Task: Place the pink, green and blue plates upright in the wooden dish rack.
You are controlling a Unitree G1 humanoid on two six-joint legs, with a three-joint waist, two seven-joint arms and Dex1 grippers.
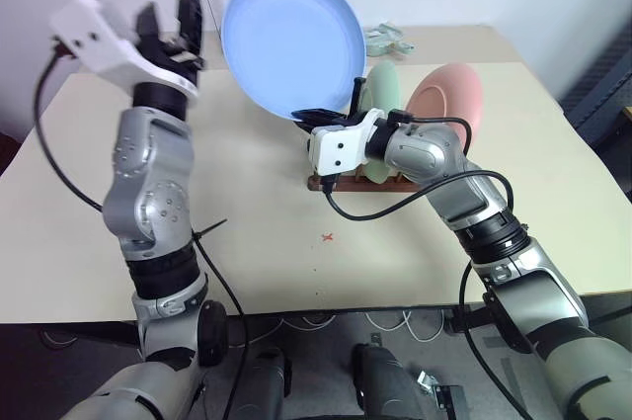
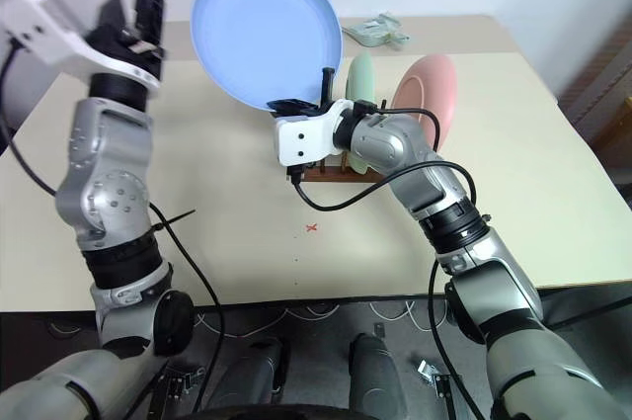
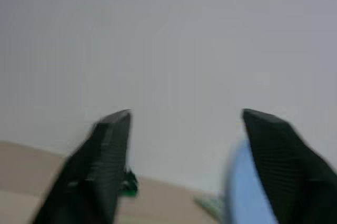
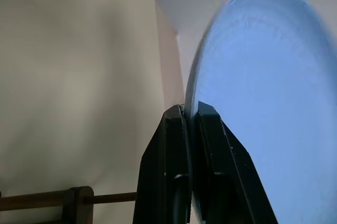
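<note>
Head views: my right pincer (image 1: 314,117) clamps the lower rim of the round pale blue plate (image 1: 291,40), held upright above the beige desk (image 1: 247,232). My left pincer (image 1: 170,25) hangs wide and empty beside it. The pale green plate (image 1: 380,89) and pink plate (image 1: 449,94) stand in the small dark wooden pegged dish rack (image 1: 326,183).

Left wrist view: fingers (image 3: 100,161) spread, nothing between.

Right wrist view: fingers (image 4: 168,171) pinch the blue rim. Last plate; next, I judge, lower it into a free slot.

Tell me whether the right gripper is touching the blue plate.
Touching. In the right wrist view the right gripper has its two black fingers shut on the rim of the blue plate, one finger on each face.
</note>
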